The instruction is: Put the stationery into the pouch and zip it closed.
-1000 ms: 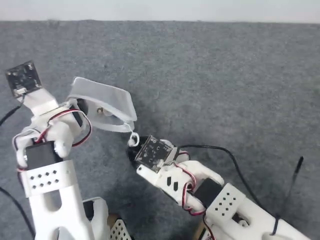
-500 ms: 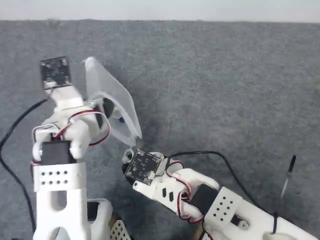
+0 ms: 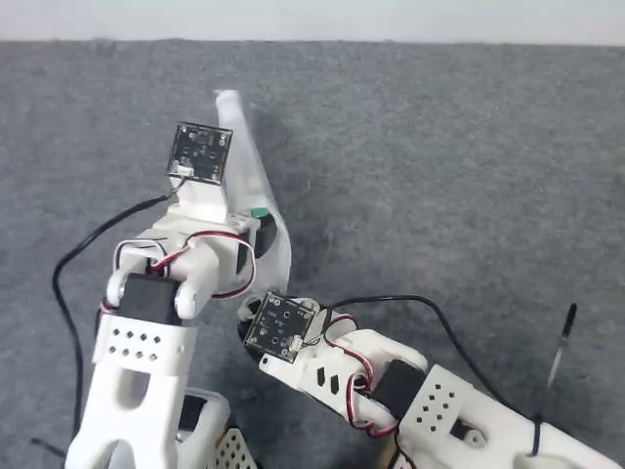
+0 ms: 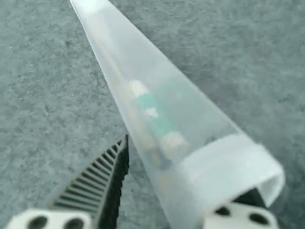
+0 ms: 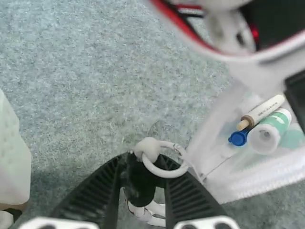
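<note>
We see our left gripper (image 4: pixel 157 183) open at the translucent pouch (image 3: pixel 246 147), upper left of centre in the high view, stationery (image 5: pixel 264 129) inside; our right gripper (image 5: pixel 143 171) pinches its zip pull (image 5: pixel 146 149) at lower centre

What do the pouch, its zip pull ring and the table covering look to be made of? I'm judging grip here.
Frosted translucent pouch: soft plastic film with a matte finish; the stationery shows hazily through it, and its edge folds over. White ring pull: seemingly smooth moulded plastic or rubber, slightly glossy. Grey table covering: looks like short-pile carpet or felt, fuzzy and mottled.
</note>
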